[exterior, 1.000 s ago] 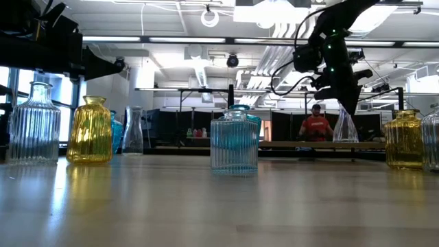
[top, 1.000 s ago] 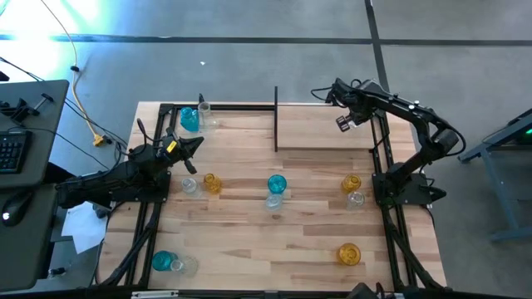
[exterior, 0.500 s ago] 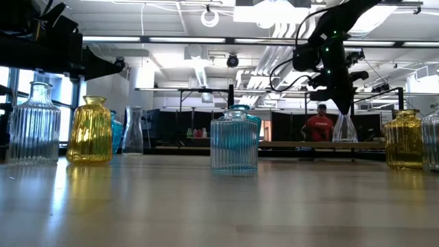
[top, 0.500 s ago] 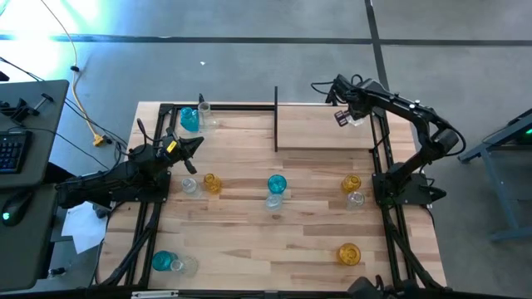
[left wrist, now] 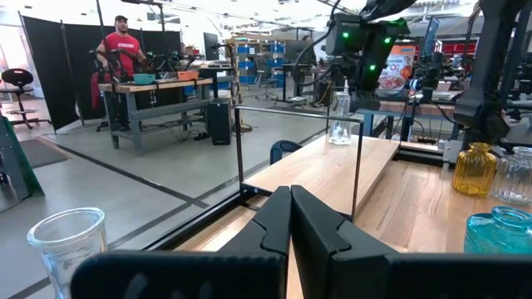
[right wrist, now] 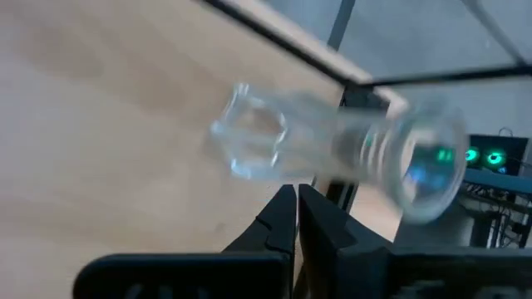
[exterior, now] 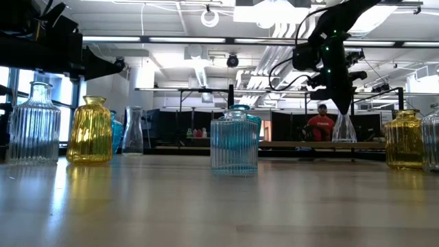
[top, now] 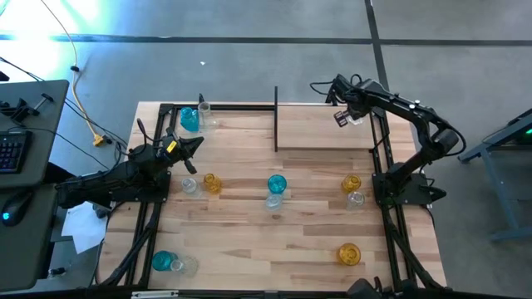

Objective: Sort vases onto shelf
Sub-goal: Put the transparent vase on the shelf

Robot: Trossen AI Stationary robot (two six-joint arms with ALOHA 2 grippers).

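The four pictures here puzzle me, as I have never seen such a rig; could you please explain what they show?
This is a robot with two dark arms at a wooden table, each ending in a two-finger gripper. One picture looks straight down from above, and one looks level across the tabletop. The other two come from cameras on the arms' wrists.

Small glass vases stand on the table, for example a blue vase and a yellow vase. At the far edge lies a light-wood shelf with black posts.

The left gripper waits near the table's left side, shut and empty. The right gripper hangs right over a clear vase, which is upright at the shelf's right end. Whether it grips that vase cannot be told. The person in red is merely in the room behind.
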